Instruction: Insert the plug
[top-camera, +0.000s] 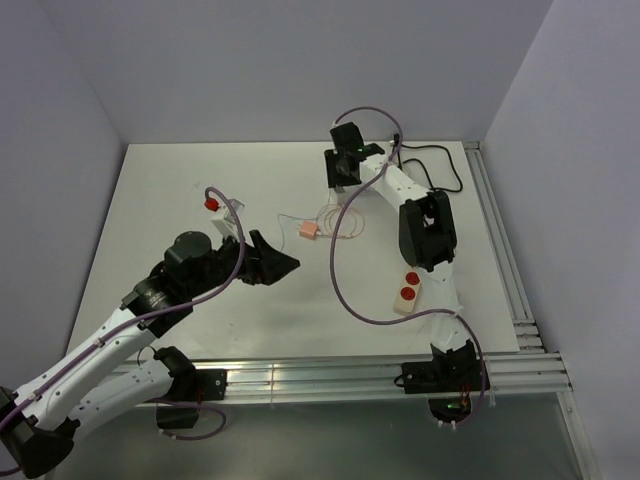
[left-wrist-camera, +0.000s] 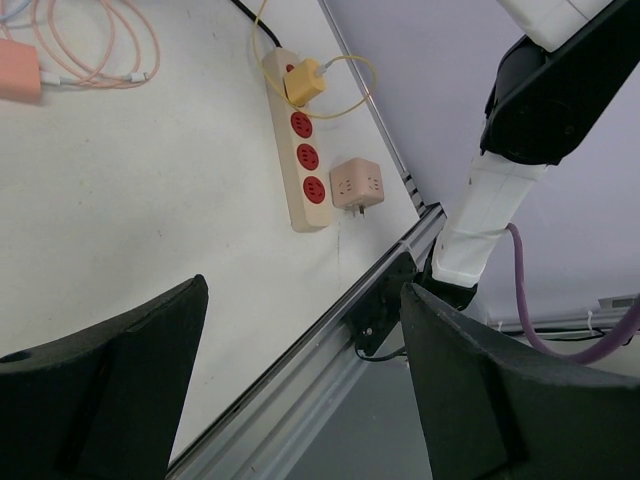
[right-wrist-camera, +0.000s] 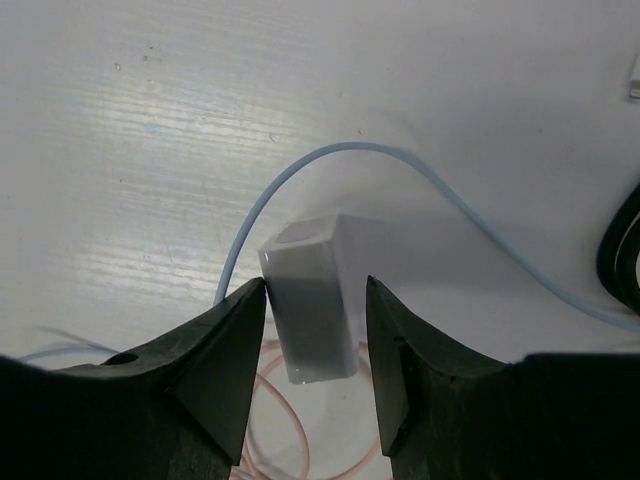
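In the right wrist view a white rectangular plug (right-wrist-camera: 312, 300) with a pale blue cable (right-wrist-camera: 300, 165) lies on the table, standing between the jaws of my right gripper (right-wrist-camera: 316, 284). The left finger touches the plug's corner; a narrow gap shows at the right finger. In the top view that gripper (top-camera: 343, 172) is at the far middle of the table and hides only part of the plug. A cream power strip (left-wrist-camera: 300, 150) with red sockets lies near the right edge, partly under the right arm (top-camera: 408, 292). My left gripper (left-wrist-camera: 302, 290) hangs open and empty.
A yellow plug (left-wrist-camera: 303, 80) sits in the strip's far socket. A pink cube adapter (left-wrist-camera: 356, 184) lies beside the strip. A pink charger (top-camera: 306, 231) with a coiled pink cable is mid-table. A black cable (top-camera: 440, 165) loops at the back right. Aluminium rails (top-camera: 350, 378) line the near edge.
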